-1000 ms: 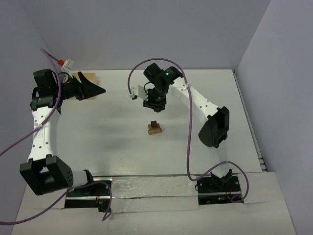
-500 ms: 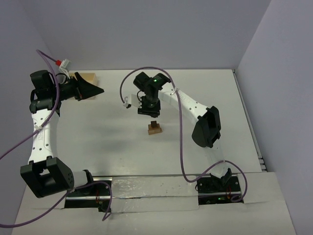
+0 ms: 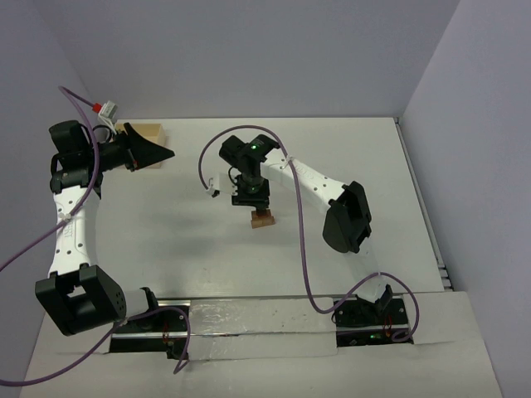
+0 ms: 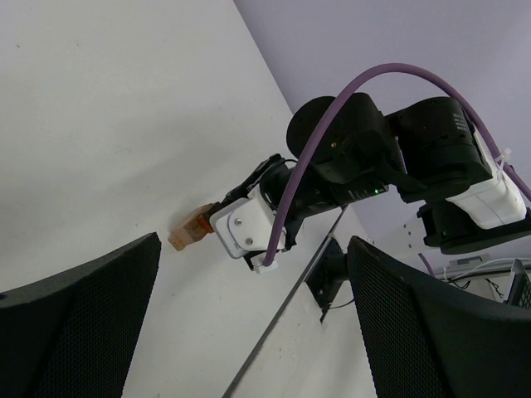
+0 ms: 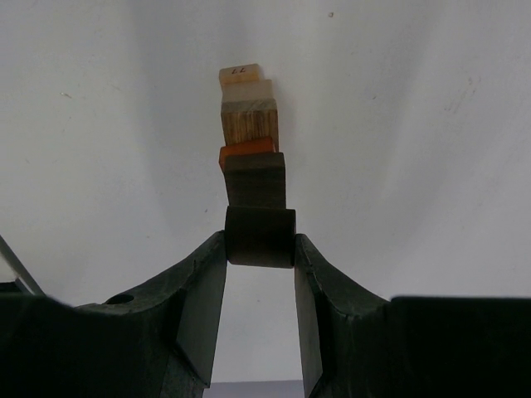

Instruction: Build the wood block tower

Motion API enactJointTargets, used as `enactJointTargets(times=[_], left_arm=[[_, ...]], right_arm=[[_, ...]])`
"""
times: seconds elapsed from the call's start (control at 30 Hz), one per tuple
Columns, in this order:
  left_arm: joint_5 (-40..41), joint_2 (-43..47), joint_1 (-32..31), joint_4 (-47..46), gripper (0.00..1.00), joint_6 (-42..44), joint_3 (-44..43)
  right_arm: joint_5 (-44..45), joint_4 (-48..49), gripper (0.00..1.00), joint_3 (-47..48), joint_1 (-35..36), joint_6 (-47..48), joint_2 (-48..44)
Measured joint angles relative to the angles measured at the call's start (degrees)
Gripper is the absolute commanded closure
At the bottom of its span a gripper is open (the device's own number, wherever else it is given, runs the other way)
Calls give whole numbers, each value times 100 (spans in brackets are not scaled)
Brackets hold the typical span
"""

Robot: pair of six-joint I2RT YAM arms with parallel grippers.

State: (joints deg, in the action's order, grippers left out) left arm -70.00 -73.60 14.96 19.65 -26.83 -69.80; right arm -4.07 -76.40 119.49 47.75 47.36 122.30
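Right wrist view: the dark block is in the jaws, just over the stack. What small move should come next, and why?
Probably ease the right gripper straight down a touch, then open. It is shut on the dark block, which sits roughly in line with the tower and close over its dark top piece. Whether they already touch is unclear, so a slow descent looks safer than releasing now.

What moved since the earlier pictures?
The right hand, shut on a dark block, came nearer and a bit left, and is now right over the wood block tower. Nothing was picked up or let go. The tower stayed put, and the open left hand by the pale box hardly moved.
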Motion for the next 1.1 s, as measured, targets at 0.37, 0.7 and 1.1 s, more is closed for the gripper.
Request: enactJointTargets(times=[0.37,0.7,1.1], left_arm=[[-102,65,22,-192,1,-168,174],[-122,83,55,-284,1,-243,195],[-192,131,63,-379,1,-308,323]], right_arm=[[58,-20,98,-108,60,-67,0],[72,-22,97,-108,117,-105,0],[191,-22,95,-108,124,-103,95]])
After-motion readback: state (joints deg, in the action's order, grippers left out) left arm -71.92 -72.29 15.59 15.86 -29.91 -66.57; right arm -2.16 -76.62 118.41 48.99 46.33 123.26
